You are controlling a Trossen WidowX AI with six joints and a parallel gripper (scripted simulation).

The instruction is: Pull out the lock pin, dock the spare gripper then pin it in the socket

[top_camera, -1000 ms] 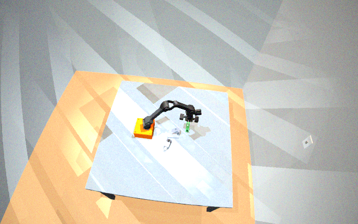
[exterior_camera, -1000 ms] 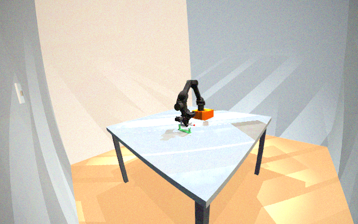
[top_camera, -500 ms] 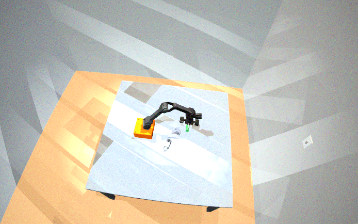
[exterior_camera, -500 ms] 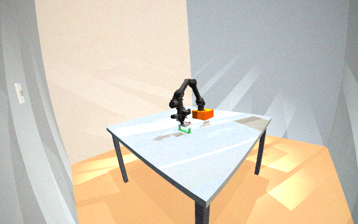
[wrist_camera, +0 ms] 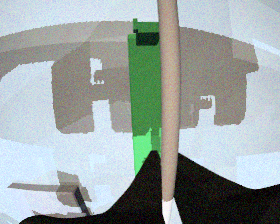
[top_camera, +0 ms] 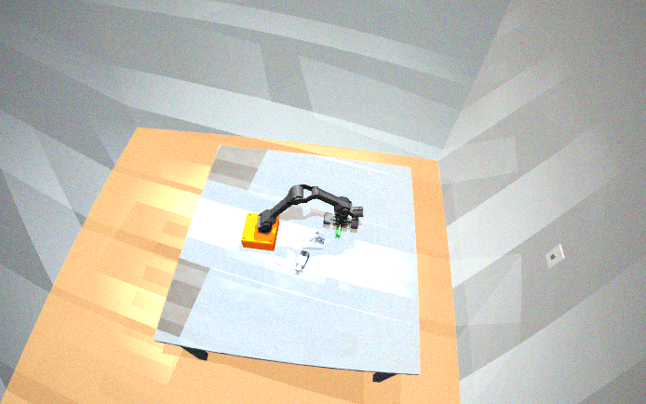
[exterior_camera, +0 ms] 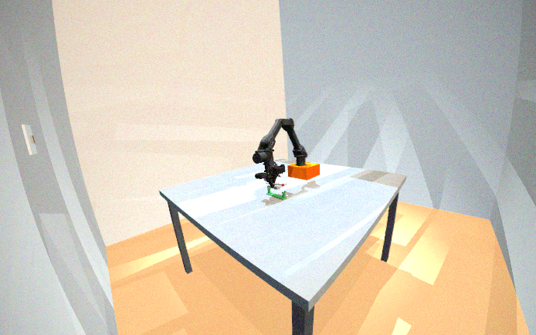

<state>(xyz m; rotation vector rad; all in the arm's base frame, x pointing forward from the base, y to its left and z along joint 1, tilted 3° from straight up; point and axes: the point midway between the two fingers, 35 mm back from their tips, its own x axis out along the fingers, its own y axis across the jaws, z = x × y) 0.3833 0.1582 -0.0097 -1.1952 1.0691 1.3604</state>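
Note:
My gripper (top_camera: 340, 226) (exterior_camera: 273, 185) (wrist_camera: 161, 156) is shut on the lock pin (wrist_camera: 170, 100) and holds it above the green cradle (top_camera: 337, 234) (exterior_camera: 276, 194) (wrist_camera: 145, 85). The pin's shaft runs lengthwise over the cradle in the wrist view, its white end near the lower edge. Its red head (exterior_camera: 283, 184) shows in the exterior view, to the right of the fingertips. Two small grey-white pieces, one (top_camera: 317, 239) beside the cradle and one darker and elongated (top_camera: 302, 260) further off, stand on the table. They look like the mount and the spare gripper; which is which is unclear.
The orange base block (top_camera: 259, 232) (exterior_camera: 303, 170) carries the arm, whose links arch over the table (top_camera: 290, 316) (exterior_camera: 253, 241). The cradle has an upright post at each end. A grey piece (wrist_camera: 75, 189) shows at the lower left of the wrist view.

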